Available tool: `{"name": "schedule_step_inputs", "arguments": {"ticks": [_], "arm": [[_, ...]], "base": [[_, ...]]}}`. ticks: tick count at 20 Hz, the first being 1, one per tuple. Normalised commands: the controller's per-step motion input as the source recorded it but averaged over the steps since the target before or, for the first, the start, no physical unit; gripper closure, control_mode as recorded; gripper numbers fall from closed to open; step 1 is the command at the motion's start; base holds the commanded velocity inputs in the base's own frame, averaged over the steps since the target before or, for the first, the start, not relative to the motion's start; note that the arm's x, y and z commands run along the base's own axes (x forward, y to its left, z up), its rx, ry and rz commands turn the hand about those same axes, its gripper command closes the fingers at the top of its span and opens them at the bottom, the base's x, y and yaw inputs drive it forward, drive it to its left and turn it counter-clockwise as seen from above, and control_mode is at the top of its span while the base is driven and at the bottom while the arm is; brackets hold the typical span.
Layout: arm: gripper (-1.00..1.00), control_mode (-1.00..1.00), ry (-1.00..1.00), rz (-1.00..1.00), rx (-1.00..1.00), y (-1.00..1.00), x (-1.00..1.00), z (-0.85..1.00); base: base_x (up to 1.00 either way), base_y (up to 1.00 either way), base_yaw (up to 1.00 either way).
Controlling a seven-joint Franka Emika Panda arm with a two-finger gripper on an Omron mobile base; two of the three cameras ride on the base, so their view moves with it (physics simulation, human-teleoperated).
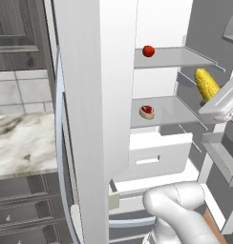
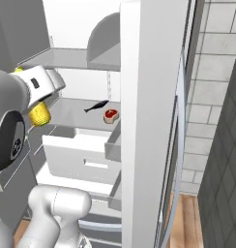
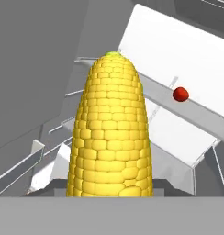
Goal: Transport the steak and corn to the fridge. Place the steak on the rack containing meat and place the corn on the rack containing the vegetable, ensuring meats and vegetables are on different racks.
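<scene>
The gripper point(image 1: 215, 97) pinches the corn point(image 1: 206, 84) around its middle, just outside the open fridge point(image 1: 161, 28) — its fingertips seem hidden behind the cob. The steak point(image 1: 147, 112) lies on the middle rack. Lift the cob level with the upper rack, beside the vegetable point(image 1: 148, 51) — clear of the shelf edge.

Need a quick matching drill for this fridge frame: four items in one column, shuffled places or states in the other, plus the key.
Items:
1. corn
2. steak
3. vegetable
4. gripper

Places or states:
A. on the upper fridge shelf
B. shut on the cob
C. on the shelf below the red ball
D. held in the air before the open fridge

Pairs: 1-D, 2-C, 3-A, 4-B
</scene>
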Motion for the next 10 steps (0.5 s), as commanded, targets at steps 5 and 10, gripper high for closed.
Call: {"name": "schedule_step_inputs", "arguments": {"ticks": [5, 10], "arm": [[1.00, -1.00, -0.07, 0.00, 0.04, 0.01, 0.88, 0.10], [1.00, -1.00, 0.00, 0.00, 0.00, 0.00, 0.72, 0.26]], "base": [[0.00, 0.00, 0.00], [0.00, 0.00, 0.00]]}}
